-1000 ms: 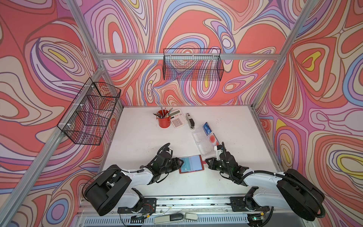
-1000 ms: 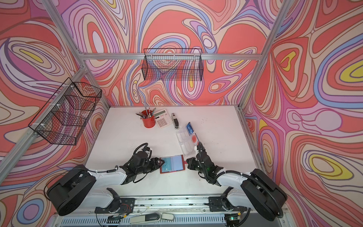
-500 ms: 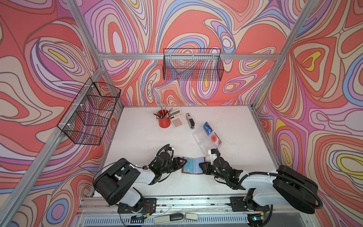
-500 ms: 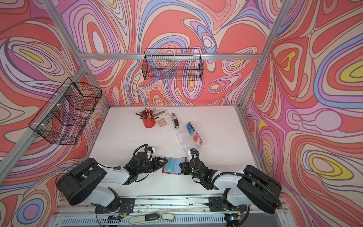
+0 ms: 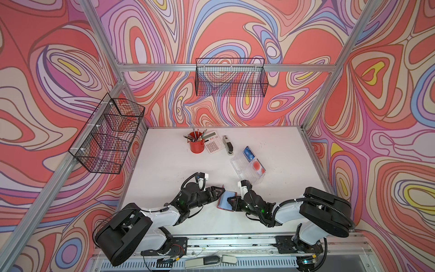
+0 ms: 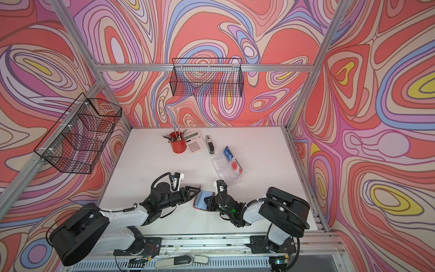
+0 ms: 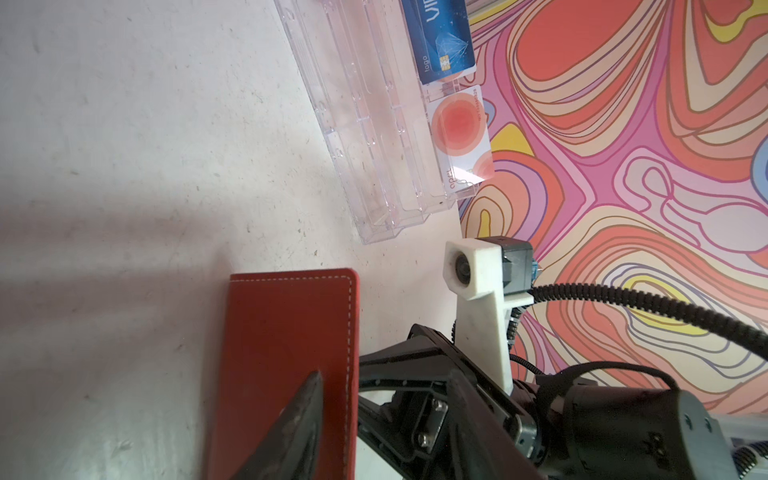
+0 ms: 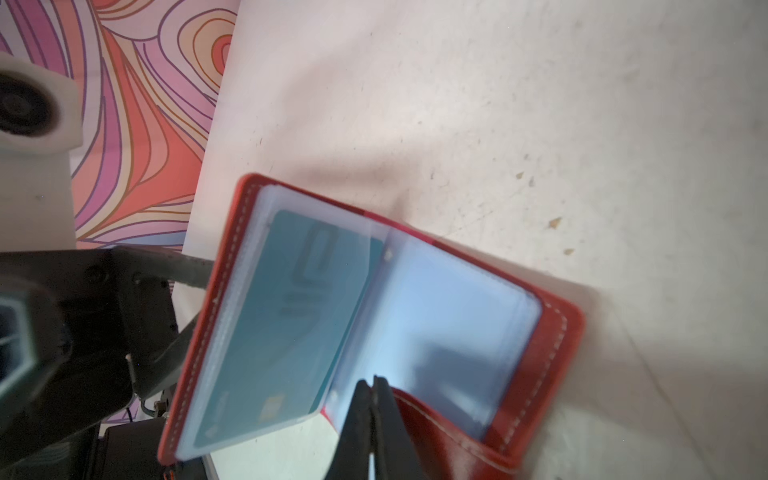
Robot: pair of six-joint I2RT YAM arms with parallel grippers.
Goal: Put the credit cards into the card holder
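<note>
Here the card holder [image 5: 226,200] sits near the front edge of the white table [image 5: 164,169], about midway across. It is hemmed between the left gripper [image 5: 220,190] and the right gripper [image 5: 228,200]. Bare table lies open to its left and behind it, up to the red pencil cup [image 5: 195,146], calculator [image 5: 214,144] and stapler [image 5: 228,145] near the back wall. The clear tray [image 5: 242,169] stands close behind the right arm's wrist, apart from the holder. The holder is open like a book, its fold running roughly front to back. The cover on the left arm's side stands raised and the other half lies flat, so the inside faces the right gripper. Both top views give only a red rim and a blue inside. The right wrist view adds a teal-blue card [image 8: 282,316] lodged in a clear sleeve of the raised half, long side along the fold. It also shows the right gripper clenched, tip down on the sleeves beside the fold, nothing visible between its fingers. There too the left gripper's fingers [image 8: 183,268] stand spread apart behind the raised cover, both seemingly on its outer side. The left wrist view shows one finger against that red stitched face. In the tray, along its right-hand side, a blue card [image 5: 249,154] lies behind a pale card [image 5: 257,166] with a red circle.
</note>
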